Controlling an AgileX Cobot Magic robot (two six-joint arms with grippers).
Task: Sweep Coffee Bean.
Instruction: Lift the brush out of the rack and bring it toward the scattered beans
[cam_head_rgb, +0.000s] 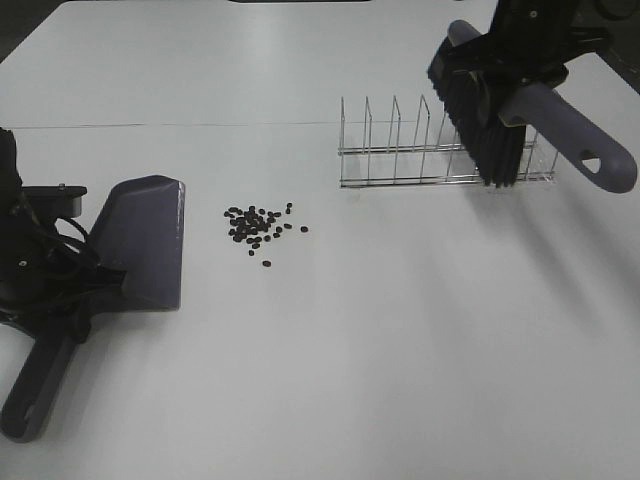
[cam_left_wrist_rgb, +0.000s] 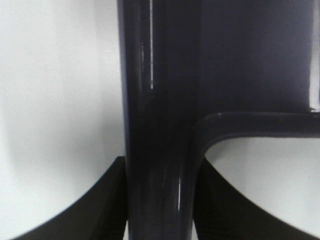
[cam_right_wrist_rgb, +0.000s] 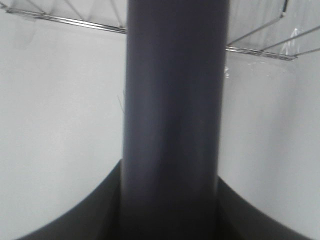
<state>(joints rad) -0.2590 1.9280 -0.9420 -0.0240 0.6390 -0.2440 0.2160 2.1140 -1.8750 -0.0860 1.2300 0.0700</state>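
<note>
Item: coffee beans (cam_head_rgb: 258, 225), a loose cluster on the white surface (cam_head_rgb: 400, 350), near the right flank of the dustpan (cam_head_rgb: 145, 240) and not touching it. Left fingers (cam_left_wrist_rgb: 107, 200) are clamped on the dustpan handle, which runs back toward the near left corner. Right fingers (cam_right_wrist_rgb: 90, 210) are clamped on the handle of the brush (cam_head_rgb: 490, 130), bristles down at the right end of the wire rack (cam_head_rgb: 400, 150), well apart from the beans. Left arm is nearer. Judged requirement: the brush crosses leftward, lands right of the cluster, and pushes it toward the pan.
</note>
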